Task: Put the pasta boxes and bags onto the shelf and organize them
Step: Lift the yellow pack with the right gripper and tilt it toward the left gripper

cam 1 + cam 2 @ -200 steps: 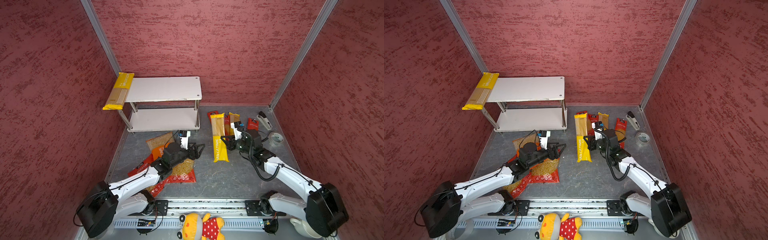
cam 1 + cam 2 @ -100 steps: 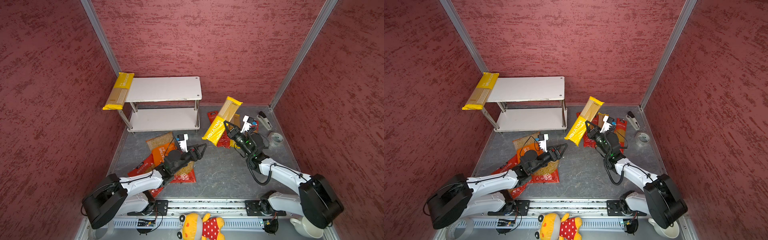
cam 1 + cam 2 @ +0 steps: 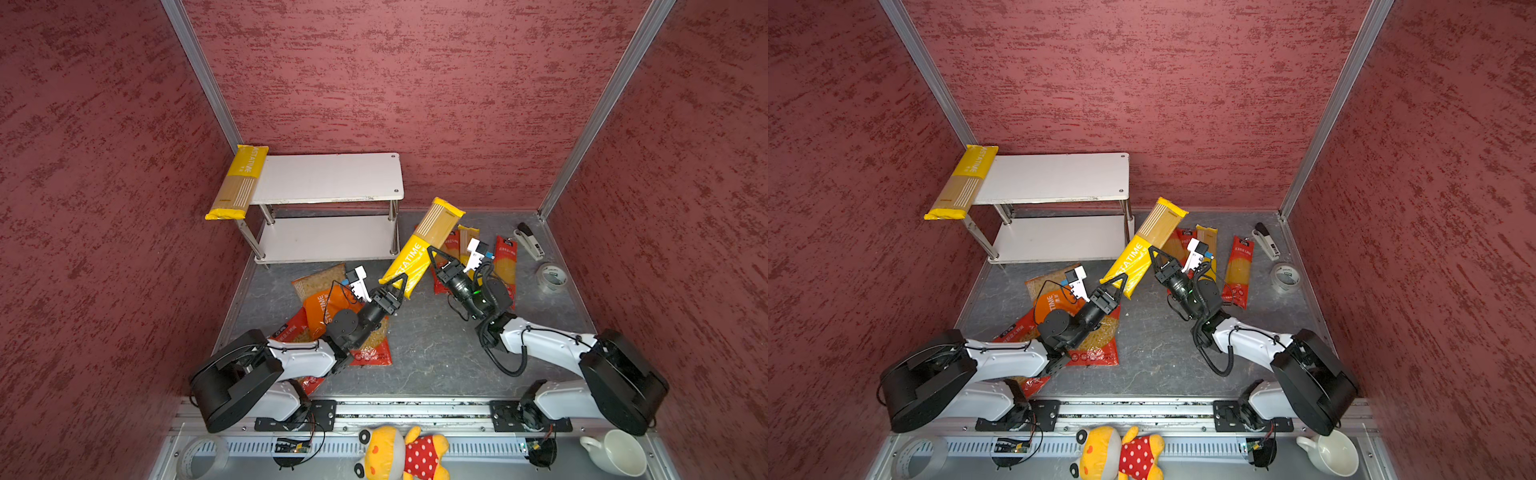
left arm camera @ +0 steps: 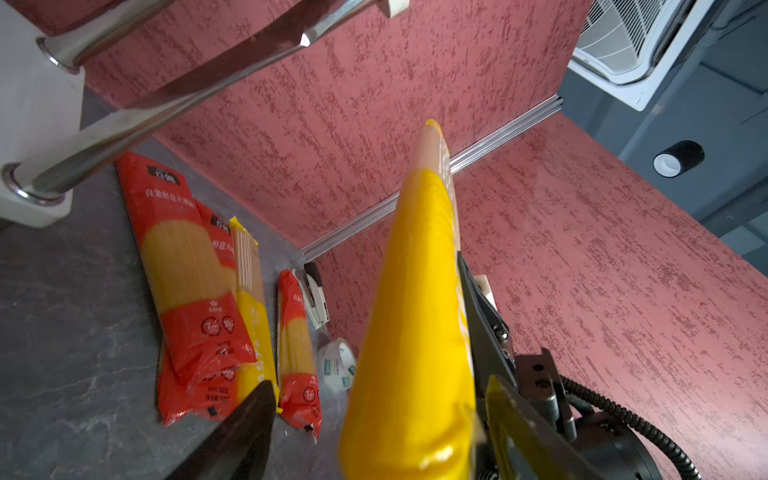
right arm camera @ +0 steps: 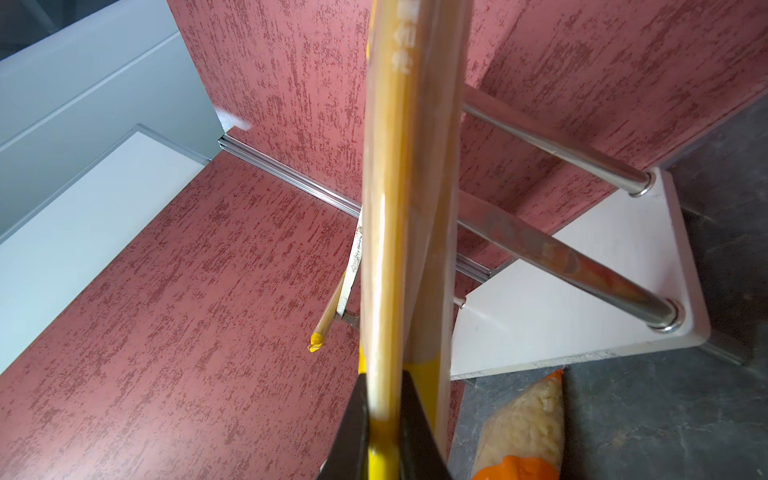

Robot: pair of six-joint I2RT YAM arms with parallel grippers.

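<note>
Where the worktop (image 3: 424, 353) ends nearest my bases, a plush toy (image 3: 401, 453) and a white cup (image 3: 615, 455) sit on the front ledge. My left arm lies low, stretched toward the middle, over the orange bag (image 3: 322, 303) and the red bags (image 3: 370, 353) heaped toward the worktop's left edge. My right arm reaches in from the right edge, elbow down, wrist tipped up.

My right gripper (image 3: 432, 253) is clamped on a yellow spaghetti pack (image 3: 419, 249) about midway along it, holding it off the worktop at a slant. My left gripper (image 3: 397, 282) has its jaws apart, one either side of that pack's lower end. The left wrist view shows a gap beside one finger (image 4: 245, 432); the top views don't.

Past that, more packs lie flat near the back right corner: red packs (image 3: 505, 266) and a lone yellow pack (image 3: 467, 241), then a stapler (image 3: 530, 245) and a tape roll (image 3: 550, 278) by the right edge. The held pack's upper end sits well to the right of the right front post of the shelf (image 3: 328, 178), the nearest obstacle, with a clear gap between. Only the right wrist view shows the pack edge-on against the posts. Farthest back, another PASTATIME pack (image 3: 239, 183) lies on the top board's left edge, hanging over the front.
</note>
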